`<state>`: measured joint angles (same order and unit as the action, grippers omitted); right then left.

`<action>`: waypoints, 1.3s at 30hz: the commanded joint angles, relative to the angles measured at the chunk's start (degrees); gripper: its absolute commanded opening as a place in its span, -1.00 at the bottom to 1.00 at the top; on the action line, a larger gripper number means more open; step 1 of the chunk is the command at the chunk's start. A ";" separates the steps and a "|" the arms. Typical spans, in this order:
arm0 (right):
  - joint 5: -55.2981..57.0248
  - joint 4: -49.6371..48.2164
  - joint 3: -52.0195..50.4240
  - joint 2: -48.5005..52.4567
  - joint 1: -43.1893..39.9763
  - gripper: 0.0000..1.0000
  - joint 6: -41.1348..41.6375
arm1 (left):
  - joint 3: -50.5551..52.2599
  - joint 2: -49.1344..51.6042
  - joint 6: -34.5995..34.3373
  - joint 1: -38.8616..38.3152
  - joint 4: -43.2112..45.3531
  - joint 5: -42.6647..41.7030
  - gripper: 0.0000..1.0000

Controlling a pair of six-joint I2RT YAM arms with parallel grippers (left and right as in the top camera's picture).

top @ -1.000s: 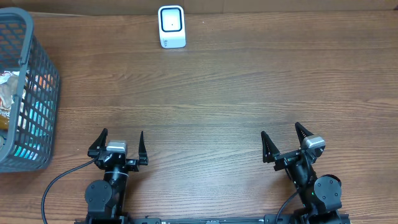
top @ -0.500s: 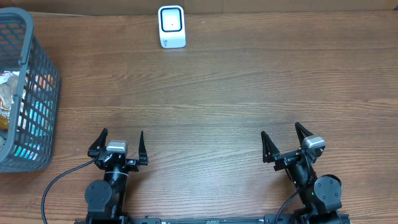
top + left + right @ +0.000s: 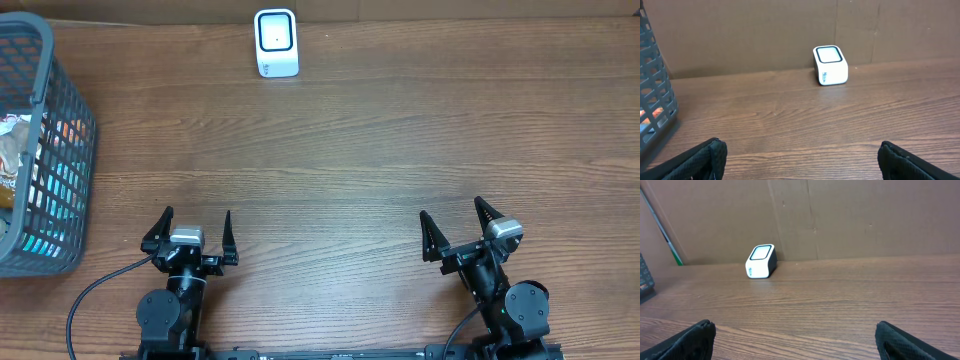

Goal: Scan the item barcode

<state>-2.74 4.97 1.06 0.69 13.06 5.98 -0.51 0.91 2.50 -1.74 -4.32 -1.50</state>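
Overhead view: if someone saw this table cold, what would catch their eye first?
The white barcode scanner stands alone at the far edge of the wooden table, left of centre. At the left edge is a grey mesh basket with colourful packaged items inside. The left gripper and right gripper sit at the near edge, both open and holding nothing.

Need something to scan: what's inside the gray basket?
The basket holds packages: a crinkly wrapper on top, blue and orange ones through the mesh. Its wall hides the rest.
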 commanded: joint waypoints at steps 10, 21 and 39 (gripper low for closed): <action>0.04 -0.37 -0.59 -0.52 -0.28 1.00 -0.04 | 0.22 -0.61 -1.16 0.26 -0.11 0.48 0.99; 0.07 -0.37 -0.59 -0.52 -0.28 1.00 -0.07 | 0.22 -0.61 -1.20 0.26 0.44 -0.63 0.99; 0.07 -0.37 -0.59 -0.52 -0.28 1.00 -0.07 | -17.00 13.46 -1.20 0.26 -6.69 -1.66 0.99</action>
<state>-2.76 4.93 1.06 0.69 13.06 5.96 -9.61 7.64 1.85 -1.76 -11.16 -1.52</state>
